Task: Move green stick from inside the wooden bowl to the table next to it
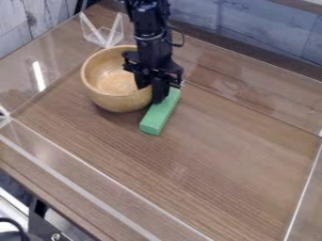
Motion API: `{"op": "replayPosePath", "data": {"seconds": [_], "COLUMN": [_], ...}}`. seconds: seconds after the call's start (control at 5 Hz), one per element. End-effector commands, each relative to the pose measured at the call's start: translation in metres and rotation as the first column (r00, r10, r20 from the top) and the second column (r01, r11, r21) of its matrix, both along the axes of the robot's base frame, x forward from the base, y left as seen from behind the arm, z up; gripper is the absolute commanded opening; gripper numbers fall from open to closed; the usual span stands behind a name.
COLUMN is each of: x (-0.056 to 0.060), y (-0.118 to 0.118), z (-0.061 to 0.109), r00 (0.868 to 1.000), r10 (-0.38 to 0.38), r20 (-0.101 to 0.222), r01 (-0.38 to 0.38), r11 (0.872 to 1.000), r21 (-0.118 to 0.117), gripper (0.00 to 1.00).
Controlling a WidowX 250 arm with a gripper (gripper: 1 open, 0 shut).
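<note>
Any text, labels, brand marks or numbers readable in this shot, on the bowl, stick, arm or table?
None: no readable text, label, number or sign on the bowl, the stick, the end effector or the table.
The wall behind is too blurred to show any marking.

The stick [158,113] is bright green, plain and matte. The bowl [111,92] is light tan wood, paler inside. The table [214,160] is dark brown with a fine streaked wood grain, edged by clear walls [51,56]. The gripper [161,87] and arm [149,24] are black.
</note>
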State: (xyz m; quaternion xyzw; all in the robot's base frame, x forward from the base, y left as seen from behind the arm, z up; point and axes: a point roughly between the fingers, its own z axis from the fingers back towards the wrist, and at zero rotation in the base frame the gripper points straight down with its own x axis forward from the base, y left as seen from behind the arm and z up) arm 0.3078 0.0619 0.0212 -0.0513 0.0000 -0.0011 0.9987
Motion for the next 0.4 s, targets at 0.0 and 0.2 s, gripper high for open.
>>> {"op": "replayPosePath", "data": {"seconds": [0.0, 0.2], "x": [-0.0048, -0.0067], "y": [-0.0152, -0.0136], "z": [-0.0218, -0.024], "r00": [0.997, 0.996], "r10": [-0.049, -0.064], "r20": [-0.065, -0.069], "r01": [0.047, 0.062], "r11": [0.998, 0.997], "r21": [-0.03, -0.037], "gripper": [0.0, 0.0]}}
